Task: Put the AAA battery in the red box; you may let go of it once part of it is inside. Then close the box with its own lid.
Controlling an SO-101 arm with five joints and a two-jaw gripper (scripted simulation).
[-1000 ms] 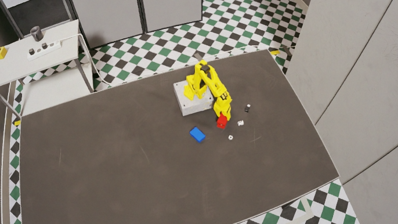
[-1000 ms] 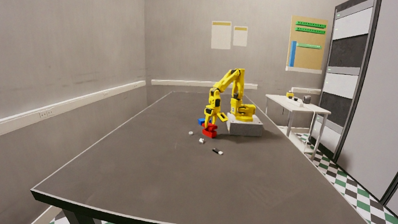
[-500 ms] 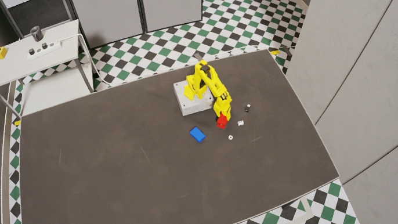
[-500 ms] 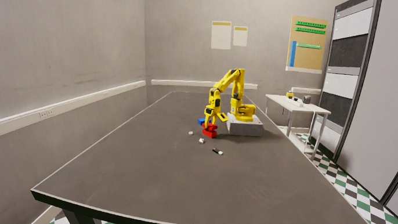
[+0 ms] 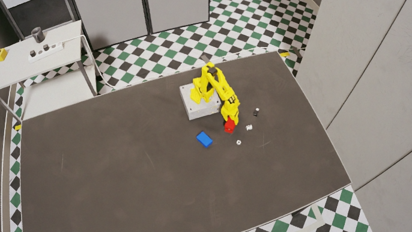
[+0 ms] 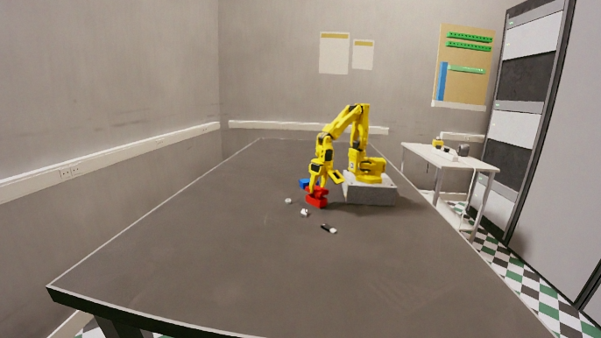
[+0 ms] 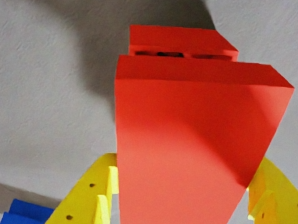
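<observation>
Arm (image 6: 346, 120): folded forward from its block, wrist pointing down.
Gripper (image 6: 319, 189): clamped on the lid (image 7: 189, 149), just above the box (image 6: 316, 200).
Battery: partly visible in the box (image 7: 174, 54).

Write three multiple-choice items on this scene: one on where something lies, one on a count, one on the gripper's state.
1. Where is the blue block relative to the grey base?
A. on top of it
B. on the table in front of it
C. on the side table

2. How many small loose pieces lie on the table beside the red box?
A. one
B. three
C. five

3. What is the gripper doing?
A. shut on the red lid
B. open above the blue block
C. shut on nothing

Answers:
1 B, the top view shows it lying on the table apart from the base.
2 B, two white and one black-and-white show there.
3 A, the wrist view shows the lid between the yellow fingers, above the box.
</observation>
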